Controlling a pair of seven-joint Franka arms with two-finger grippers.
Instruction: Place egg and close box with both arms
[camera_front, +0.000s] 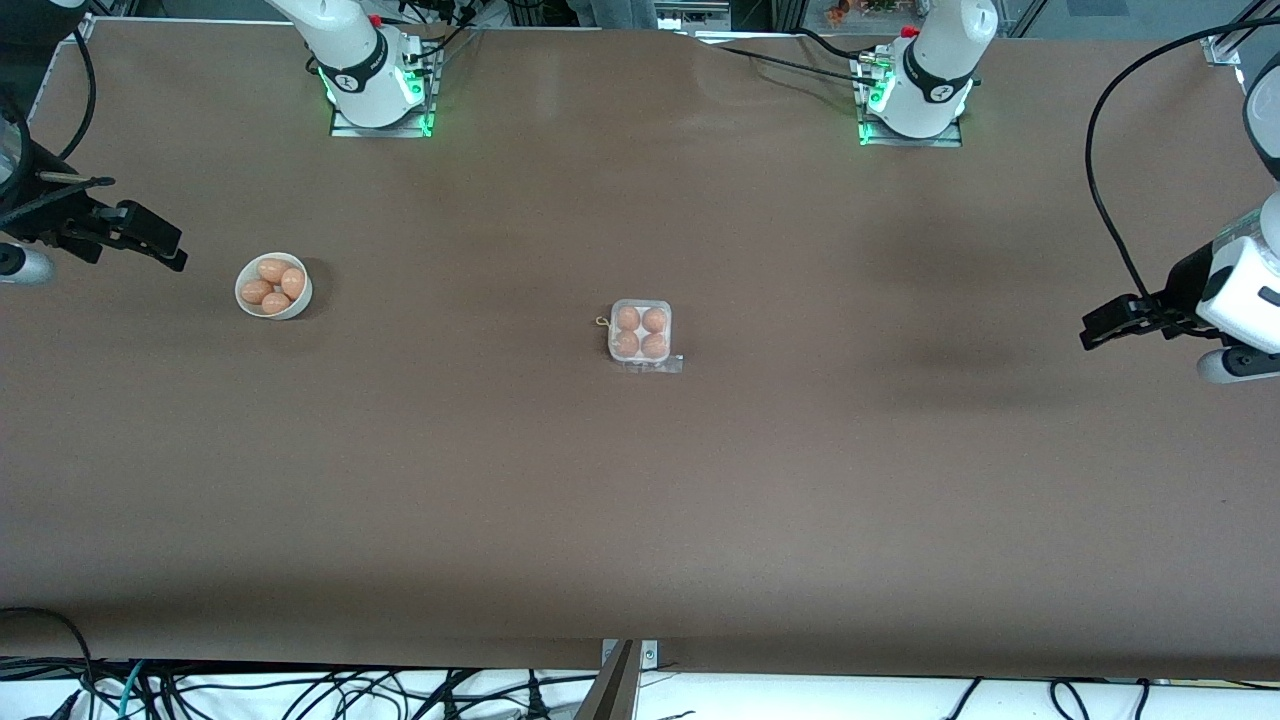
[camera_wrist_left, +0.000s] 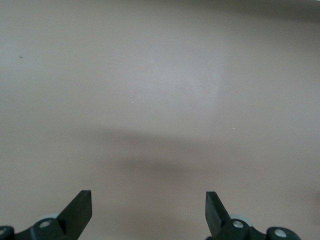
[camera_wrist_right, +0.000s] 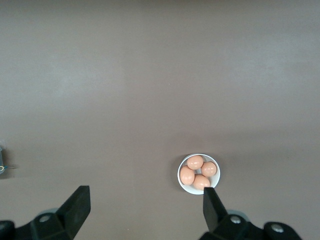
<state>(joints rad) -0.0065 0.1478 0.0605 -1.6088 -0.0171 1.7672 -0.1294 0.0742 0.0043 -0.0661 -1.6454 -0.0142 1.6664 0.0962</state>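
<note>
The box is a small square white tray in the middle of the table, with a brown egg in every cup. Its clear lid seems to lie down over them. My right gripper is open and empty, up in the air at the right arm's end of the table, beside the bowl. In the right wrist view the right gripper is wide open above the table. My left gripper hangs at the left arm's end, and in the left wrist view the left gripper is open and empty.
A round white bowl with several brown eggs stands toward the right arm's end; it also shows in the right wrist view. A small clear flap sticks out of the box's near edge. Cables run along the table's near edge.
</note>
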